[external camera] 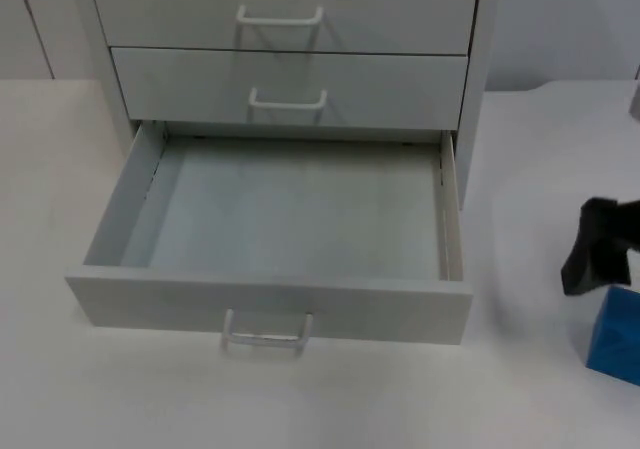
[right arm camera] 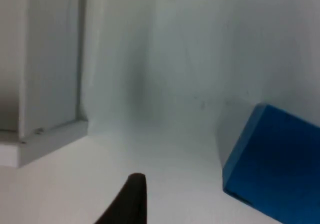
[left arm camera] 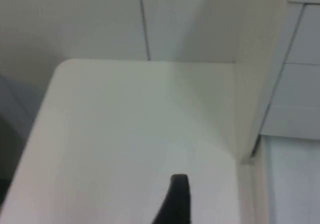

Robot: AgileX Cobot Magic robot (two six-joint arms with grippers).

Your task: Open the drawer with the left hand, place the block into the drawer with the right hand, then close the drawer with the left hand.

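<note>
Drawer [external camera: 290, 219] of the bottom row stands pulled well out of the white cabinet [external camera: 290, 9] in the top view, its pale inside bare and its front panel carrying a white handle [external camera: 266, 331] that faces the near edge of the table [external camera: 90, 399]. Above it two more drawers sit shut, each with its own handle. To the right of the open drawer, well apart from it, the right gripper [external camera: 598, 259] hangs above the table at the scene's right edge, and just beside it, nearer and a little further right, the blue block [external camera: 616, 333] rests on the table top, cut off by the edge of the view; whether the gripper's fingers are spread or together cannot be told from here, and nothing is seen between them. In the left wrist view one black fingertip [left arm camera: 176, 200] of the left gripper stands over bare white table [left arm camera: 125, 124], with the cabinet's side wall [left arm camera: 250, 84] rising close beside it and the grey partition wall [left arm camera: 75, 19] beyond; this arm waits off to the left of the cabinet, and its fingers' state cannot be told. In the right wrist view a black fingertip [right arm camera: 131, 199] of the right gripper stands over the table, the blue block [right arm camera: 275, 164] lies near it, tilted in the frame and not touched by the finger, and the corner of the open drawer's front [right arm camera: 50, 134] shows further off on the other side.
</note>
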